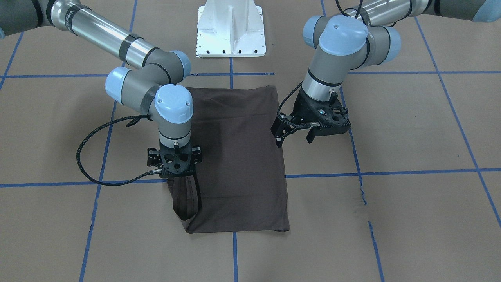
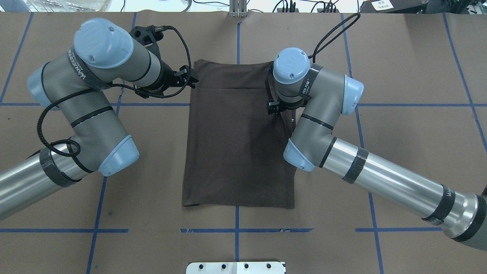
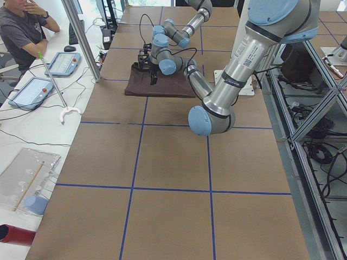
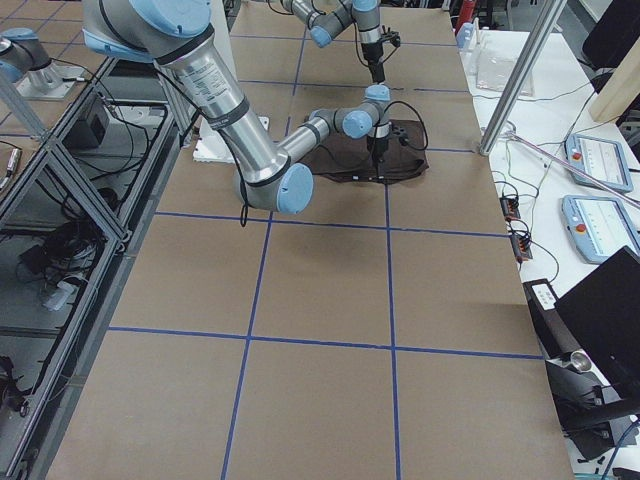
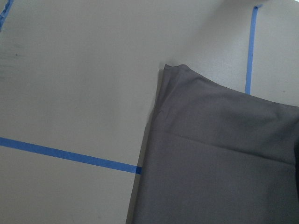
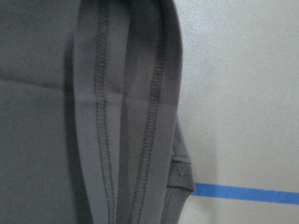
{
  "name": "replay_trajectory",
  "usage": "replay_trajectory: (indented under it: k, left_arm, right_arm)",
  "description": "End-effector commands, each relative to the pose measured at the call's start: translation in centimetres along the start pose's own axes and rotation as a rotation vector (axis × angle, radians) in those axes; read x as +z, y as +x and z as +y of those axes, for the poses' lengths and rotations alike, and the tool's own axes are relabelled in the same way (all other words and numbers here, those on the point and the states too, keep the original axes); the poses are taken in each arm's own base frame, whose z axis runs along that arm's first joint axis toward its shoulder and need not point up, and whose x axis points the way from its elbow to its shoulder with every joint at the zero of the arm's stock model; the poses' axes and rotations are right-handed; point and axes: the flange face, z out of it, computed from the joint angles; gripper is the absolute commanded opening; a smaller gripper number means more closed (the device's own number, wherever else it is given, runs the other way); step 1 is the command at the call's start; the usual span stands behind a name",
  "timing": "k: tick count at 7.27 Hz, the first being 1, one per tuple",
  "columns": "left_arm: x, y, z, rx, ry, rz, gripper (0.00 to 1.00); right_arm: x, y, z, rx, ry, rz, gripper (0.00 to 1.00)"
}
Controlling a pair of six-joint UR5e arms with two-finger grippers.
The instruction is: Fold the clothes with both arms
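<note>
- Though the T-shirt (image 1: 238, 156) already lies as a neat long rectangle with no sleeve sticking out, I'd judge the folding roughly half done. A stitched hem strip (image 1: 186, 196) along its edge on the robot's right, toward the far end, is lifted off the cloth.
- Over that spot the right end effector (image 1: 181, 176) stands upright, open at the raised strip, which hangs beneath it as a loop. Its wrist camera shows the double-stitched hem close up.
- Across the cloth, the left end effector (image 1: 295, 139) hovers tilted just beside the other long edge, clear of the fabric. Its two fingers look spread and carry nothing.
- What remains, by my reckoning, is to lay that strip down flat and then bring one short end over the other with both arms.
- As for where it lies, the T-shirt sits mid-table between the arms, just ahead of the white pedestal (image 1: 231, 29), and straddles a crossing of blue lines.
- Underneath, the table (image 1: 411, 129) is covered in brown paper, marked into squares by blue tape lines (image 1: 391, 171), and some of the tape looks scuffed.
- Off to one side, a seated man (image 3: 21, 27) waits at a white bench with tablet-like pendants (image 3: 32, 92). A slanting metal post (image 3: 81, 38) stands by it, and framing with cables runs along the robot's side.
</note>
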Motion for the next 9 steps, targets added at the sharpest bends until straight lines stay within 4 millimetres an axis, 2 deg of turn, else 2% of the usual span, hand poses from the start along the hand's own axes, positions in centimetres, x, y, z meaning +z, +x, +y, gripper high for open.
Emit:
replay_trajectory:
  k: [1,2,4,5,6,7,8,9]
  left_arm:
    - [-0.3,0.5,0.1,0.003,0.000,0.008,1.00]
    - [-0.7,0.9,0.1,0.006,0.002,0.018,1.00]
    - [-1.4,0.8,0.4,0.004,0.003,0.030,1.00]
    - [-2.3,0.6,1.9,0.003,-0.041,0.051,1.00]
    - [-1.0,-1.3,3.9,-0.125,-0.122,0.026,1.00]
    - [0.1,-2.0,8.4,-0.206,-0.163,0.005,1.00]
    - [0.2,-3.9,13.1,-0.246,-0.163,-0.016,1.00]
    - [1.0,-5.0,17.3,-0.308,-0.163,-0.049,1.00]
  right_arm:
    - [0.8,5.2,-1.9,-0.010,-0.018,0.021,1.00]
    - [0.9,7.3,-2.6,-0.009,-0.027,0.020,1.00]
    - [-1.5,6.1,-2.8,-0.004,-0.077,-0.090,1.00]
    - [-3.5,5.5,-2.4,-0.008,-0.062,-0.128,1.00]
    - [-5.6,4.9,-1.1,0.036,-0.060,-0.180,1.00]
    - [-6.8,3.5,2.5,0.078,-0.074,-0.226,1.00]
    - [-8.5,2.4,5.1,0.103,-0.073,-0.266,1.00]
    - [-9.8,0.7,7.4,0.149,-0.085,-0.300,1.00]
